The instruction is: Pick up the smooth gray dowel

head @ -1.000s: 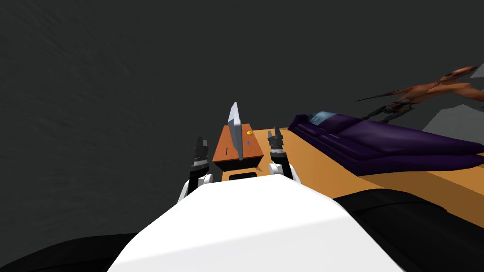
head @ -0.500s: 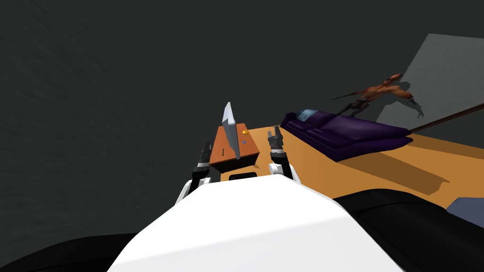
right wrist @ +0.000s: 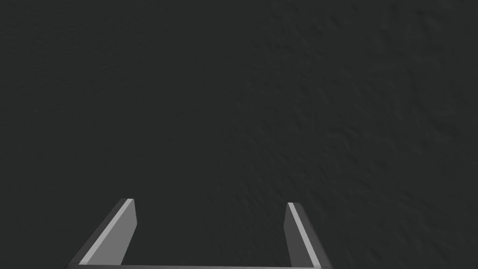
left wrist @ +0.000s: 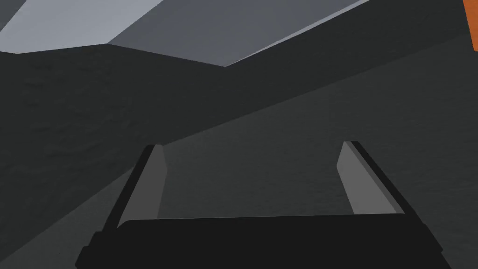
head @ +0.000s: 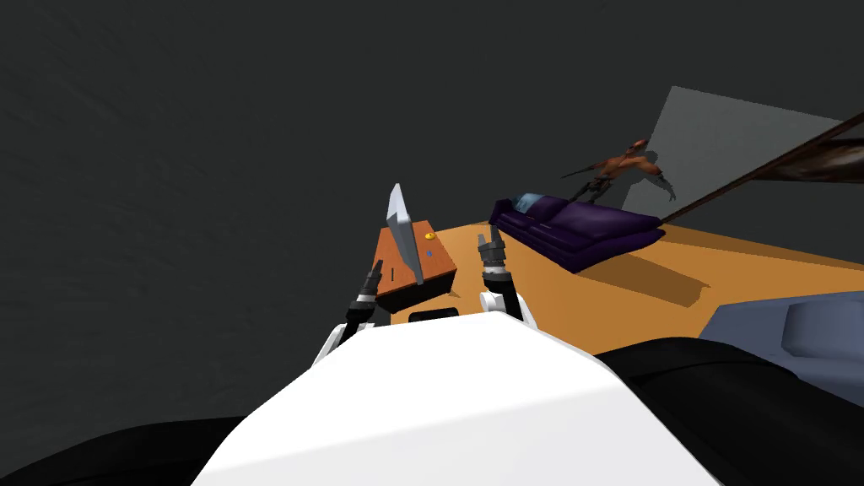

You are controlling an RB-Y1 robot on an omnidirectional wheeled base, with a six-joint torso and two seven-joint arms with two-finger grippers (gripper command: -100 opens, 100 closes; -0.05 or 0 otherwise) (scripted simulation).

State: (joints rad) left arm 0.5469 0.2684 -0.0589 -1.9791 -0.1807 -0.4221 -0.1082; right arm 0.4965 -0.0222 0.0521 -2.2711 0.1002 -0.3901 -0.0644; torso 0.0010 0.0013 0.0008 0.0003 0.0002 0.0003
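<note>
A short, thin dark stick, likely the dowel point(head: 392, 274), lies on the left part of an orange-brown cabinet top point(head: 439, 263). Just left of that stick, at the cabinet's left edge, my left gripper point(head: 374, 272) is raised. Its wrist view shows the left gripper point(left wrist: 252, 173) open and empty, facing dark walls. My right gripper point(head: 492, 240) stands right of the cabinet, and in its wrist view the right gripper point(right wrist: 210, 224) is open and empty before a dark wall.
A grey flat panel point(head: 403, 236) stands upright across the cabinet top, with a small yellow thing point(head: 429, 235) and a blue speck point(head: 429, 252) beyond it. A purple sofa point(head: 574, 228) sits on the orange floor point(head: 675, 278) to the right. Grey-blue furniture point(head: 785, 333) is at the near right.
My view has swung, sliding the cabinet and sofa leftward and bringing grey-blue furniture in at the right. My left gripper has dropped lower and come closer to the cabinet's left edge.
</note>
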